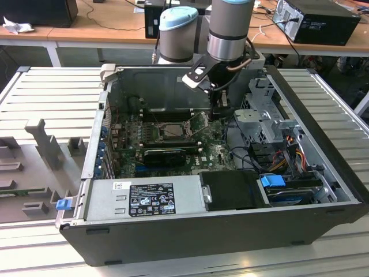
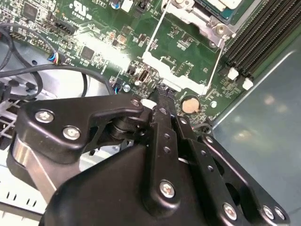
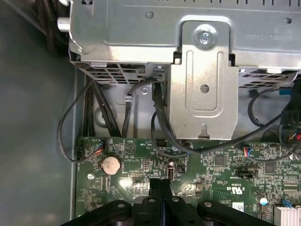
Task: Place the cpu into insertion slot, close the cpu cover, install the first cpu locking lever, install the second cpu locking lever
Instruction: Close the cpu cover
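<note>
The insertion slot [image 1: 172, 130] sits in the middle of the green motherboard [image 1: 216, 153], inside the open computer case. Its silver cpu cover [image 2: 195, 10] stands open, and the cpu's pale top [image 2: 225, 4] shows in the slot. Thin wire locking levers [image 2: 175, 74] reach out from the socket toward my gripper. My gripper [image 1: 221, 111] hangs over the board on the exterior view's right of the socket. Its fingers are shut with nothing between them in both wrist views, and the gripper [image 2: 161, 92] is close to the lever's bend. The gripper [image 3: 160, 183] hovers just above the board.
A black ribbed heatsink [image 1: 167, 156] lies in front of the socket. The metal drive cage [image 3: 202, 84] and black cables [image 3: 160, 122] stand close beside the gripper. A coin battery [image 3: 111, 164] sits near the board's edge. The power supply [image 1: 147, 197] fills the case's front.
</note>
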### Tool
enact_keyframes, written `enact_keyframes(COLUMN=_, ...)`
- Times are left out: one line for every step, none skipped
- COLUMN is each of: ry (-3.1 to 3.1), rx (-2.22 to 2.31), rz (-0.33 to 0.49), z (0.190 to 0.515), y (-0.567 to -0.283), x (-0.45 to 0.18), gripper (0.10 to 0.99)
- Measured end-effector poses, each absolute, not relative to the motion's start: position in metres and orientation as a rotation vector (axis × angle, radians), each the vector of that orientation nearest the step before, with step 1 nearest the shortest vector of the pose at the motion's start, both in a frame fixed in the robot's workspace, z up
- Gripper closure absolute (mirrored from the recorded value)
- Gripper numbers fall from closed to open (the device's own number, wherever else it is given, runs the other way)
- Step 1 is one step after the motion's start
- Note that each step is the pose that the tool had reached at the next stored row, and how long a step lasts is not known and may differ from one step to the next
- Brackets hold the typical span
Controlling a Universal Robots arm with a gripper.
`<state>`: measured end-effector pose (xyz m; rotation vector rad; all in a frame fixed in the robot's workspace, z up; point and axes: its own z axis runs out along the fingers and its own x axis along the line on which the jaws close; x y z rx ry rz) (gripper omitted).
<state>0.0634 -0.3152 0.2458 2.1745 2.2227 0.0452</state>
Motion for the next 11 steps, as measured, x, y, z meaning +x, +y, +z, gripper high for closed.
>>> enact_keyframes(ry=2.223, rx=2.174, rz=0.045, z=0.244, y=-0.315, x=0.063, gripper=0.980)
enact_keyframes(ry=2.223, rx=2.174, rz=0.045, z=0.243, y=-0.315, x=0.061, gripper=0.980)
enact_keyframes(ry=2.223, rx=2.174, rz=0.045, z=0.243, y=-0.315, x=0.059, gripper=0.980)
enact_keyframes(ry=2.223, rx=2.174, rz=0.045, z=0.243, y=-0.315, x=0.057, gripper=0.980)
enact_keyframes(ry=2.223, rx=2.174, rz=0.045, z=0.243, y=-0.315, x=0.055, gripper=0.980)
enact_keyframes(ry=2.223, rx=2.174, rz=0.045, z=0.243, y=-0.315, x=0.054, gripper=0.980)
enact_keyframes(ry=2.224, rx=2.174, rz=0.045, z=0.243, y=-0.315, x=0.054, gripper=0.980)
enact_keyframes(ry=2.224, rx=2.173, rz=0.045, z=0.243, y=-0.315, x=0.053, gripper=0.980)
enact_keyframes(ry=2.224, rx=2.173, rz=0.045, z=0.243, y=-0.315, x=0.052, gripper=0.980)
enact_keyframes(ry=2.224, rx=2.173, rz=0.045, z=0.243, y=-0.315, x=0.052, gripper=0.980)
enact_keyframes(ry=2.224, rx=2.173, rz=0.045, z=0.243, y=-0.315, x=0.051, gripper=0.980)
